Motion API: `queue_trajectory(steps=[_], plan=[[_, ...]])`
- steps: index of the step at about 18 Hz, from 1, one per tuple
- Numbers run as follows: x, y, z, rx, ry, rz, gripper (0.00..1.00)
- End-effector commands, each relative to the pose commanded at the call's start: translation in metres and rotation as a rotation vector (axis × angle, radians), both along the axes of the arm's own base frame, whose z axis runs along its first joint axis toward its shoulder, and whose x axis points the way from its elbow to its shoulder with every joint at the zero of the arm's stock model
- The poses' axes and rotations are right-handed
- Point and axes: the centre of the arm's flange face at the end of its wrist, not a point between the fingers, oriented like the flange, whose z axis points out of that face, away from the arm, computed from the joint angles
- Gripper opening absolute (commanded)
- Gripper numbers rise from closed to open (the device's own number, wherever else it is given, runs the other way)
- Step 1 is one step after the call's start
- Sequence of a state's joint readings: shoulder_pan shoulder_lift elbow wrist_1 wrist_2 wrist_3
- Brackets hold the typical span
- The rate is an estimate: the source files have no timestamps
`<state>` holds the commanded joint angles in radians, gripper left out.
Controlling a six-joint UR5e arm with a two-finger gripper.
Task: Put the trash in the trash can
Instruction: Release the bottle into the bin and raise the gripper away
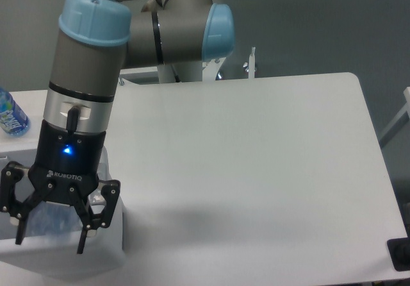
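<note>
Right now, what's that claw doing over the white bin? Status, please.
Gripper open, above the trash can. Flattened bottle loose between the fingers, dropping in. Nothing blocking.

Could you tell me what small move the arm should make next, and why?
Probably lift straight up. The end effector hangs open over the trash can, with the flattened bottle blurry below its fingers, apparently released into the bin, so rising clear seems safest.
</note>
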<state>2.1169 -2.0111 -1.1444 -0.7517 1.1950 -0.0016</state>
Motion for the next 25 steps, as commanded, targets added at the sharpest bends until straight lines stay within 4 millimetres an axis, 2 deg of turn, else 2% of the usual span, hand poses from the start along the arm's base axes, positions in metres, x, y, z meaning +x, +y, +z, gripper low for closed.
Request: queue_trajectory(steps=[2, 6, 8, 12, 15, 17, 19, 22, 25], plan=[[-0.009, -0.005, 0.007, 0.007, 0.011, 0.015, 1.0], [-0.085, -0.05, 0.042, 0.05, 0.051, 0.136, 1.0], [-0.115, -0.073, 0.055, 0.047, 0.111, 0.176, 1.0], [-0.155, -0.11, 0.062, -0.025, 0.278, 0.201, 1.0], [-0.182, -0.129, 0.057, -0.089, 0.376, 0.143, 1.0], [-0.185, -0.139, 0.058, -0.148, 0.424, 0.09, 1.0], [-0.188, -0.149, 0.044, -0.266, 0.468, 0.053, 1.0], [-0.188, -0.176, 0.029, -0.484, 0.61, -0.045, 1.0], [-0.187, -0.189, 0.023, -0.578, 0.65, -0.113, 1.0]])
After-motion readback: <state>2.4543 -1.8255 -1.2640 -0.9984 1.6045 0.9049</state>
